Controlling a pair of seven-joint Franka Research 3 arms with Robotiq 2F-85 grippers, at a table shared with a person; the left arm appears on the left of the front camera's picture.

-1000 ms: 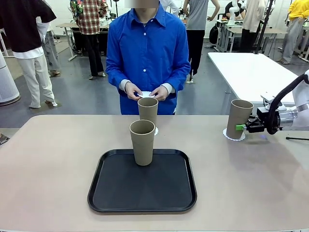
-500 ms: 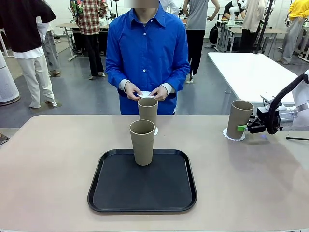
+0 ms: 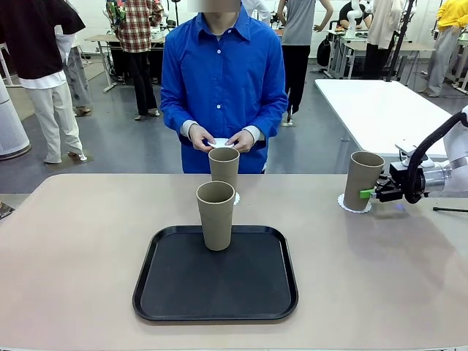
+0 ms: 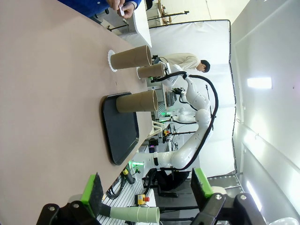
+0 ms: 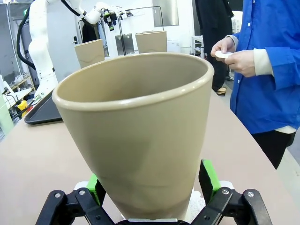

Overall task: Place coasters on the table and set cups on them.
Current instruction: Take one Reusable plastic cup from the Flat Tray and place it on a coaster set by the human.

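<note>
Three tan cups show. One cup [image 3: 216,216] stands on the black tray [image 3: 219,296]. A second cup [image 3: 224,167] stands behind it on a white coaster [image 3: 236,198] on the beige table [image 3: 73,241]. The third cup [image 3: 363,178] stands at the right on a coaster [image 3: 353,205]. My right gripper [image 3: 370,193] is open at its base. In the right wrist view, that cup [image 5: 140,126] stands between the spread green pads [image 5: 208,180]. The person's hands hold another coaster [image 3: 219,142]. My left gripper [image 4: 147,192] is open and holds nothing.
The person in a blue shirt [image 3: 223,80] stands at the table's far edge, close behind the middle cup. A white table [image 3: 380,110] stands beyond the right corner. Bare tabletop lies to the left of the tray and in front of the right cup.
My right gripper has edged slightly to the right, away from the right cup. The cups, the tray and the person's hands have kept still.
</note>
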